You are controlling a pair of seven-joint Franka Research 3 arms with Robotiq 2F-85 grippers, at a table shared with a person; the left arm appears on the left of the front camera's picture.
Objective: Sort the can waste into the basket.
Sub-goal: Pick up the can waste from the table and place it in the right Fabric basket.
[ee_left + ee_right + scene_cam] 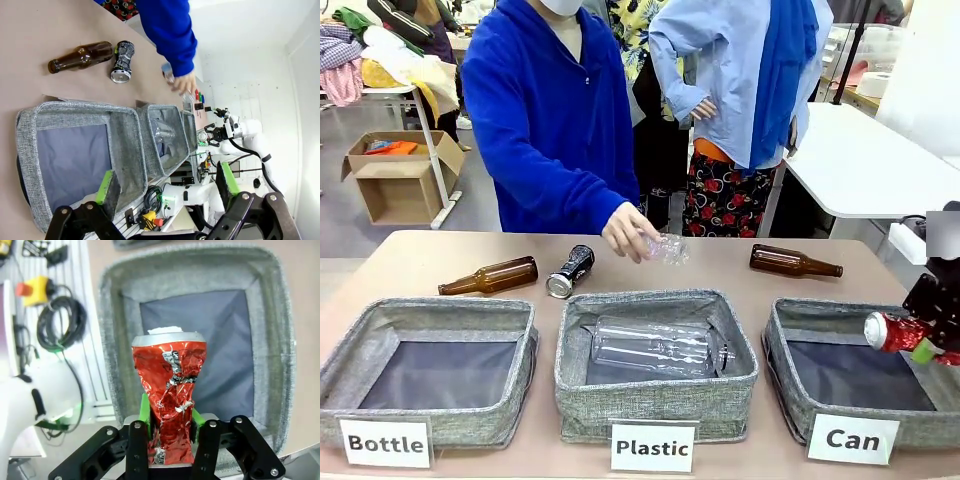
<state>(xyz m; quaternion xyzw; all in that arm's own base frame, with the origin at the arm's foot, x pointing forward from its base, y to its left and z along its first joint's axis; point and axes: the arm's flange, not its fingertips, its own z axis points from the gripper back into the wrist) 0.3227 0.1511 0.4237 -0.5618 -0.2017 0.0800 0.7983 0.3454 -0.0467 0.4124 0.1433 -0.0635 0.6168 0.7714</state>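
Right wrist view: my right gripper (169, 416) is clamped on the crushed red can (169, 375), which hangs over the dark bottom of the Can basket (280, 340). From the front I see that basket at the right end of the near row. The black can (570, 271) lies on the table (410, 255) beyond the Plastic bin (655, 400), right of a brown bottle (490, 276). My left gripper (166, 181) is spread wide, holding nothing. The person's hand (632, 232) grips a clear plastic scrap (668, 249)

The left grey bin (450, 304) carries a white label (385, 443) reading "Bottle", the middle bin (655, 398) one reading "Plastic", the basket (820, 305) one reading "Can".
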